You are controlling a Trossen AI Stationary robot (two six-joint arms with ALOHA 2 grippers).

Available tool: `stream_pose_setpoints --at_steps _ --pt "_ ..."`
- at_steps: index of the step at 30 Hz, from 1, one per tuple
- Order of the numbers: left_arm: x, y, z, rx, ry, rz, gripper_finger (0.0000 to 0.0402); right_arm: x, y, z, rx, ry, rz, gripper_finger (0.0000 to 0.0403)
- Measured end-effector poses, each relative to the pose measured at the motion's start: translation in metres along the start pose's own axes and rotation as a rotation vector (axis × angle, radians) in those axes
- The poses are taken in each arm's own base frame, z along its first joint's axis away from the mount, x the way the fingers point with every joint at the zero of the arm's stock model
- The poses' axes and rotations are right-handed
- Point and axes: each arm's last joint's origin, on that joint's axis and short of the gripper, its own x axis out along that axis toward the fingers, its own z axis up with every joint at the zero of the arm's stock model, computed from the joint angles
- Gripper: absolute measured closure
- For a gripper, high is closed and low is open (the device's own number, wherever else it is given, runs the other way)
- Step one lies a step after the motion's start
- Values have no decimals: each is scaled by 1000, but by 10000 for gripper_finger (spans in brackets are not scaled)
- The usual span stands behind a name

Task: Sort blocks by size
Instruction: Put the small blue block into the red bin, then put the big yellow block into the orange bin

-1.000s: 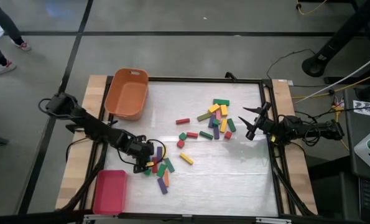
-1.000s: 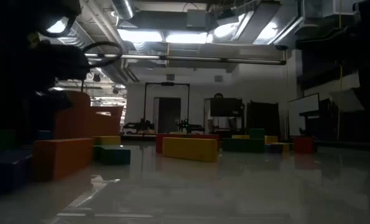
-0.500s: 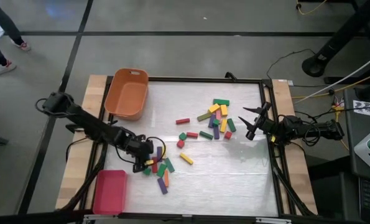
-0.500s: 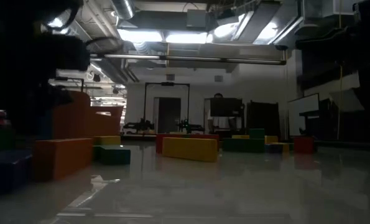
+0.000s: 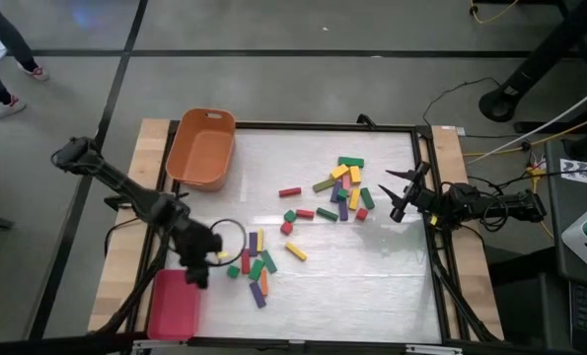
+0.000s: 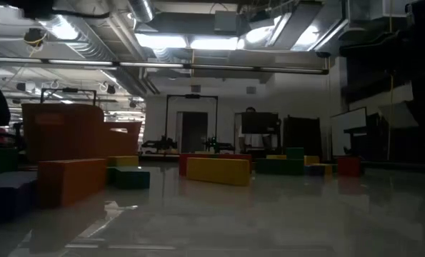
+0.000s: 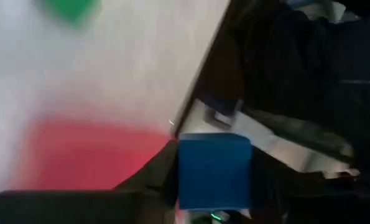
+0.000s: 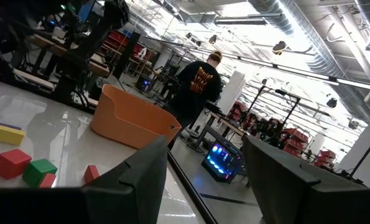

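The left pincer [image 5: 196, 272] hangs over the near-left part of the surface [image 5: 372, 266], at the upper edge of the red tray [image 5: 173, 304]. Its fingers are clamped on a blue cube [image 7: 214, 172], which shows plainly between them in the left wrist view, with the tray's red blur just below and beside it.

Just to the right of this pincer lies a small cluster of blocks [image 5: 254, 266]: green, red, yellow, orange and purple pieces, some cubes and some bars, lying close together and partly touching. A black cable loop [image 5: 228, 240] on the left arm hangs in the air beside them. A little farther right, a yellow bar [image 5: 295, 251] lies alone and tilted.

Beyond the left pincer, toward the far-left corner, stands the orange tub [image 5: 202, 149].

Farther right, near the middle, a red bar [image 5: 290, 192] lies by itself, with a green cube [image 5: 289, 215], a red cube [image 5: 286, 228] and a green bar [image 5: 327, 213] near it. Past these sits the larger heap [image 5: 345, 187] of green, yellow, purple, olive, pink and red pieces, piled against one another.

The right pincer [image 5: 400, 193] waits at the right edge, just beside that heap, its fingers spread apart and holding nothing.

In the right wrist view a person [image 8: 197, 87] in dark clothing stands in the room behind the tub.
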Motion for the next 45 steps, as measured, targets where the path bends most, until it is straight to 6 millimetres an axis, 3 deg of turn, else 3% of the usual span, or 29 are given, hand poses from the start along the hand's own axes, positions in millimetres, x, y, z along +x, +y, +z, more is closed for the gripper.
stream_pose_setpoints --at_steps 5,13,25,32,36,40,45 --pt "17 -1 -23 -179 55 75 270 0 1 -2 -21 16 12 194" --pt "32 7 -26 -506 38 183 257 0 1 -1 -35 14 14 194" --pt "33 13 -27 -520 35 252 215 0 1 -1 -35 8 20 194" --pt "28 10 -20 -496 15 190 220 0 1 -1 -35 9 20 194" --pt "18 7 -4 -442 -160 124 226 0 1 -1 -35 9 20 194" --pt "6 10 23 -469 -465 84 226 0 1 -1 -34 8 20 194" --pt "-6 26 60 -457 -829 166 225 0 1 -1 -34 8 19 194"
